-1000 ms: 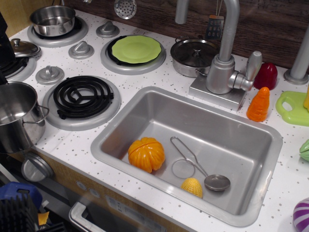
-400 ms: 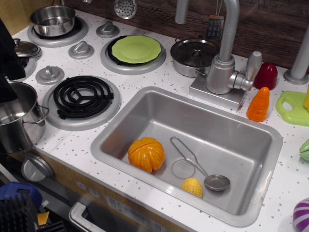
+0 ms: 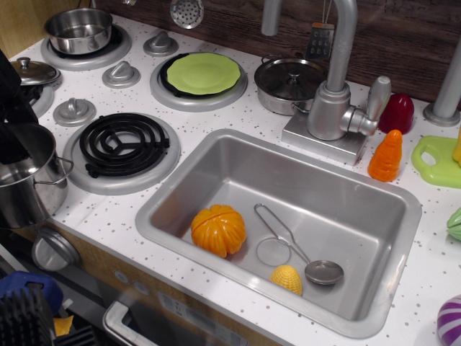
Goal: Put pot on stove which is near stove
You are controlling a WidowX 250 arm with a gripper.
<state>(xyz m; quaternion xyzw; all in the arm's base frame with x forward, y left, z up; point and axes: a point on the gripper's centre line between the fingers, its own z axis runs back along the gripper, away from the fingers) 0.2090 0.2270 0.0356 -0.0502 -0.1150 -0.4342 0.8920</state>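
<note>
The tall shiny steel pot [image 3: 29,189] stands lidless at the counter's front-left edge, one loop handle facing right. The stove [image 3: 122,146], a silver-grey burner disc with a black coil grate, lies bare just right of the pot. My black gripper [image 3: 13,133] comes in from the left edge and hangs over the pot's far rim, its tip reaching into the pot's mouth. Most of it is cut off by the frame, so how the jaws stand does not show.
A small steel pan [image 3: 79,30] sits on the back-left burner, a green plate [image 3: 203,73] on the back-middle burner, a lidded squat pot [image 3: 289,83] by the faucet [image 3: 337,101]. The sink [image 3: 216,155] holds an orange toy, a strainer and a yellow toy. Silver knobs [image 3: 74,110] lie between burners.
My gripper has come down along the left edge, from above the pot to its far rim. The pot and everything else have stayed still.
</note>
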